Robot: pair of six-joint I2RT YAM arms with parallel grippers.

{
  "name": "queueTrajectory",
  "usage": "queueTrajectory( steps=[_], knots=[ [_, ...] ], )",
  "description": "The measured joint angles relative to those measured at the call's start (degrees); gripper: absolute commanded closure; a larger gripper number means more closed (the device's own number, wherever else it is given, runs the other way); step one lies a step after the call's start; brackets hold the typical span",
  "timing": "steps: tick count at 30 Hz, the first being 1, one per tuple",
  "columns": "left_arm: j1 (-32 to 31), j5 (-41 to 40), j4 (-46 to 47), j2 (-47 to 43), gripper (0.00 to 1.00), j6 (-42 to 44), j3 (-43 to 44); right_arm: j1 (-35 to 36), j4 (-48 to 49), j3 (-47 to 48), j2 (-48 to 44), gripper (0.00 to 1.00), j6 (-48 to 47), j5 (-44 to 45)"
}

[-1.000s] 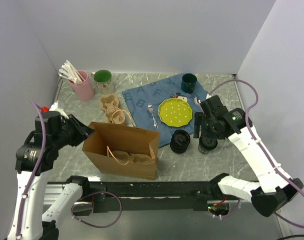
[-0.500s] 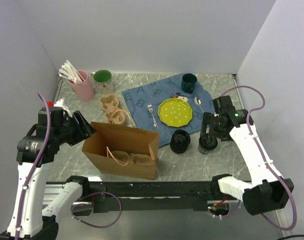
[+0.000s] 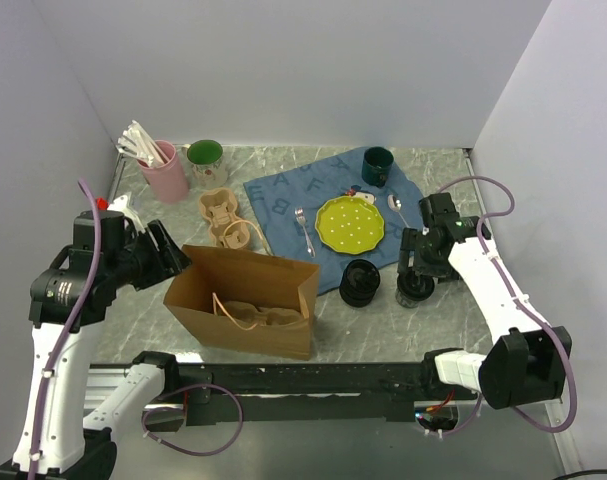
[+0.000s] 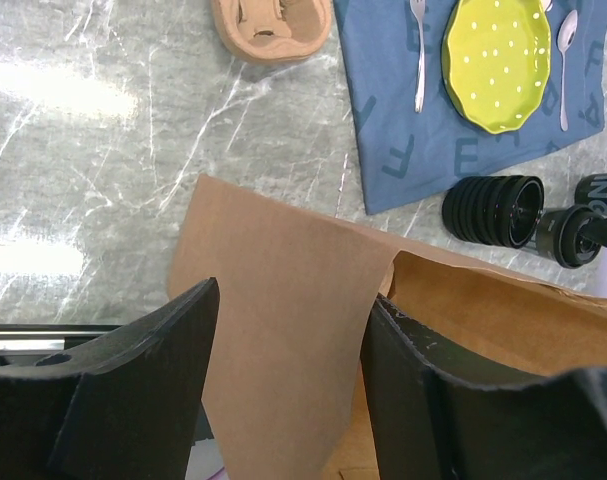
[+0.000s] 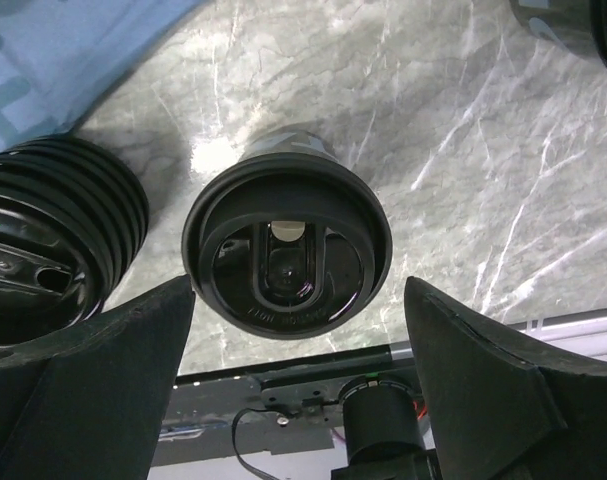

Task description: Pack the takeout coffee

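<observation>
We see a grey marble table from above, w/ two robot arms at its near edge.

The R gripper hangs directly over cup A. This is a squat black takeout cup w/ a black lid, upright on bare marble just off the R side of a blue cloth. In the R wrist view its fingers are spread wide, one each side of cup A's lid. Marble shows in both gaps, so the gripper grasps nothing and touches nothing.

A stack of black lids stands just L of cup A, close but apart. It is at the cloth's near edge; we can't tell if it sits on the fabric.

The L gripper is at the L end of an open brown paper bag, near-centre on the table. In the L wrist view its fingers are parted wide w/ the bag's end panel seen btwn them. It holds nothing; whether it touches the paper we can't tell. Cup A and the lids are outside the bag, to its R.

On the cloth are a yellow-green dotted plate, a fork, a spoon and a dark green mug. A tan cup carrier lies beyond the bag. At far L are a pink tumbler of white utensils and a green-lined mug.
</observation>
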Motion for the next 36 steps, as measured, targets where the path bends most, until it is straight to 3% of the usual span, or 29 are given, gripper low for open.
queueTrajectory(
  steps=[8,28,36],
  knots=[
    [0.00,-0.02,-0.50,0.33,0.37,0.20,0.50,-0.57,1.38,-1.97,0.57,0.16,-0.66,-1.16],
    [0.00,-0.63,-1.09,0.76,0.36,-0.11,1.01,-1.97,1.88,-1.97,3.06,0.17,-0.57,-2.21],
    [0.00,-1.57,-1.73,1.77,0.35,-0.11,1.95,-2.36,2.12,-1.95,3.80,0.23,-0.63,-2.60]
  ],
)
